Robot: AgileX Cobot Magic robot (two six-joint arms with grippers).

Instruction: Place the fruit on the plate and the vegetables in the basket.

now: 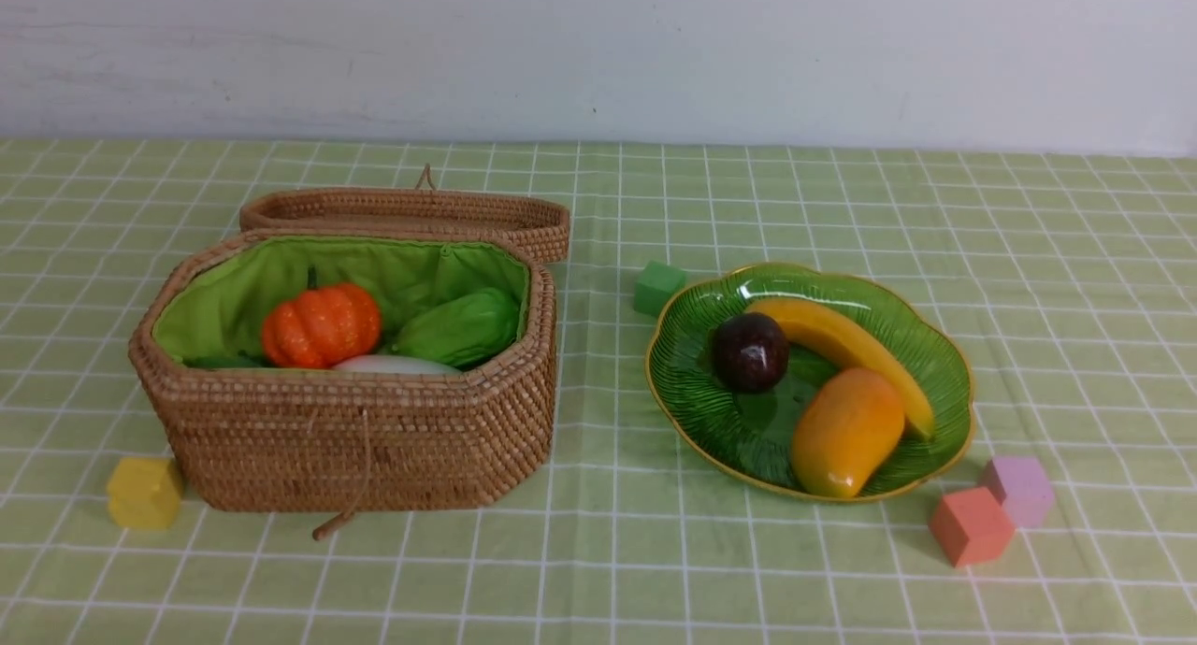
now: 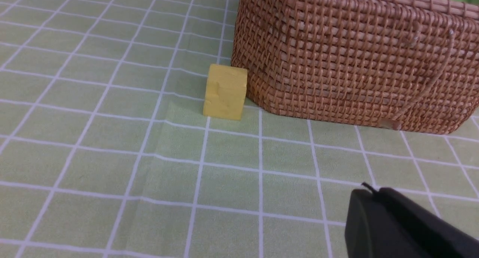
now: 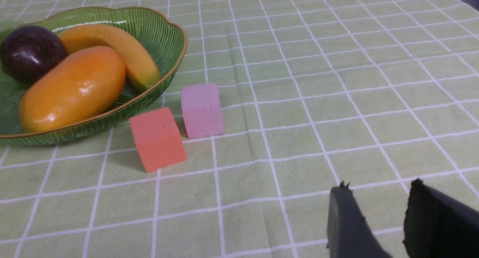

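Fruit point(image 1: 823, 383) is sitting on the plate point(image 1: 949, 365) at frame right, nearer the part-open, empty right hand point(image 3: 374, 213); the left hand point(image 2: 374, 217) is closed, empty.

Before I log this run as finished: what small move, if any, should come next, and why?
Probably none beyond keeping both arms back. The banana, mango and maroon fruit lie on the plate; the pumpkin and pale green vegetable sit in the basket. Only cubes remain on the cloth; neither pincer holds anything.
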